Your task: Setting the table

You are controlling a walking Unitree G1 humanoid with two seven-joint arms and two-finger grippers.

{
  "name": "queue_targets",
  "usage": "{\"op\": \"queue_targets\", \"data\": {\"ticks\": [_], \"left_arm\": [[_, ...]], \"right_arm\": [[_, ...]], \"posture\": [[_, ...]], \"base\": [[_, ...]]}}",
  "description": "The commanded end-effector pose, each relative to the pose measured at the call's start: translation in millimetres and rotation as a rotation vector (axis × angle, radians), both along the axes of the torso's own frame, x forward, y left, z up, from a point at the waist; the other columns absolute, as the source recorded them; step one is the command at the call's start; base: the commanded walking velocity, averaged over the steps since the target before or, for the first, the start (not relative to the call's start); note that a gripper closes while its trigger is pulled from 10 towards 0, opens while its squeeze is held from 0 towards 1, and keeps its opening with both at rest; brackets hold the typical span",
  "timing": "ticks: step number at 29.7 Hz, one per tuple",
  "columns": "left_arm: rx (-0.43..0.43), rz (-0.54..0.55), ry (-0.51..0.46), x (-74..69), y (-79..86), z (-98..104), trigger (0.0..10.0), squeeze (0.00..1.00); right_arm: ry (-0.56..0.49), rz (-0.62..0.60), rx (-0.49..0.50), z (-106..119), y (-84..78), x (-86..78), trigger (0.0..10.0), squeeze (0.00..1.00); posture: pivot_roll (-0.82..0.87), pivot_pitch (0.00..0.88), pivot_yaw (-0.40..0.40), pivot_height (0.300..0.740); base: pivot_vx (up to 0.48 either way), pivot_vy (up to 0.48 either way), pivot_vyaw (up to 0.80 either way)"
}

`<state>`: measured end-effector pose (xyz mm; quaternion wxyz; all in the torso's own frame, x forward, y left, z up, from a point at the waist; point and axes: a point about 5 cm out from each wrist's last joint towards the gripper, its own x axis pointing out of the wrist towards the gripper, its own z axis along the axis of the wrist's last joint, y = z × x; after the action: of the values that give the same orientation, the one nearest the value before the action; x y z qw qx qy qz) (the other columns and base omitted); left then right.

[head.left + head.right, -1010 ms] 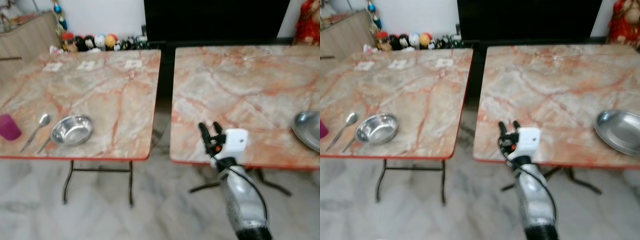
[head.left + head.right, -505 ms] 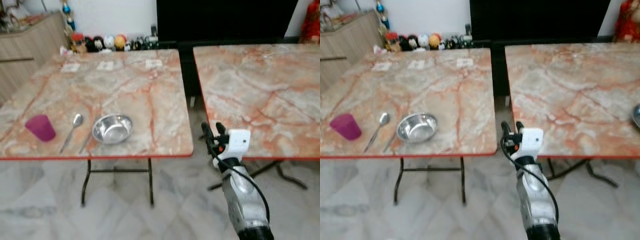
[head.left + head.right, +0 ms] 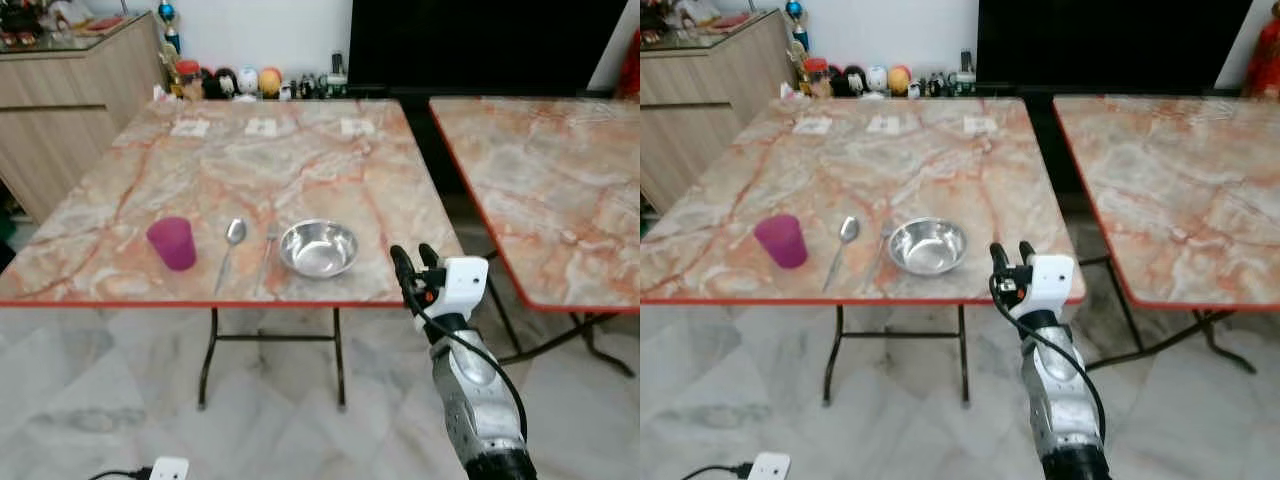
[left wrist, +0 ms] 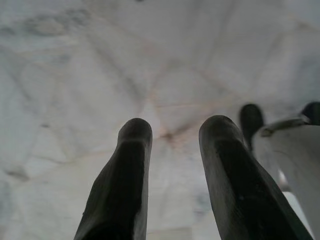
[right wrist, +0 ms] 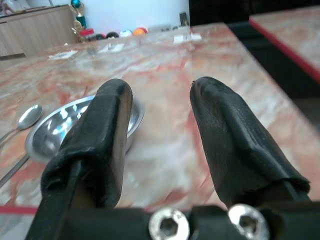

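Left eye view: 2 marble-patterned tables stand side by side. On the nearer left table (image 3: 300, 170) a purple cup (image 3: 173, 243), a spoon (image 3: 231, 243), what may be a fork (image 3: 267, 252) and a steel bowl (image 3: 318, 248) lie in a row near its front edge. The right gripper (image 3: 414, 262) hovers at that table's front right corner, fingers parted, holding nothing. The left gripper (image 4: 172, 150) hangs over the floor, fingers apart and empty.
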<state>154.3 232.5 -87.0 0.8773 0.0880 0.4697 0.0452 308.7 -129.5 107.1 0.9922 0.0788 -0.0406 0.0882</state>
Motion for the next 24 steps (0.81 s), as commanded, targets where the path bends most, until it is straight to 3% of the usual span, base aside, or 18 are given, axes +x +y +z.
{"op": "queue_targets", "data": {"ticks": [1,9,17,24], "left_arm": [[0.006,0.026,-0.014,0.8,5.6,2,10.0,0.0],[0.003,0.01,-0.049,10.1,9.1,7,10.0,0.0],[-0.012,-0.023,-0.073,17.9,0.0,9,10.0,0.0],[-0.017,-0.019,-0.061,14.6,-2.2,7,10.0,0.0]], "right_arm": [[0.0,-0.01,0.006,2,-1.7,2.7,10.0,0.0],[-0.007,-0.041,0.028,4,-0.9,5.7,10.0,0.0],[0.004,-0.055,0.035,-2,-1.7,2.9,10.0,0.0],[-0.006,-0.052,0.036,2,-0.2,4.1,10.0,0.0]], "posture": [[-0.13,0.0,0.029,0.74],[-0.13,0.0,0.064,0.74],[-0.12,0.0,0.067,0.74],[-0.13,0.0,0.06,0.74]], "base": [[0.0,0.0,0.0],[0.0,0.0,0.0],[0.0,0.0,0.0],[0.282,0.0,0.0]]}}
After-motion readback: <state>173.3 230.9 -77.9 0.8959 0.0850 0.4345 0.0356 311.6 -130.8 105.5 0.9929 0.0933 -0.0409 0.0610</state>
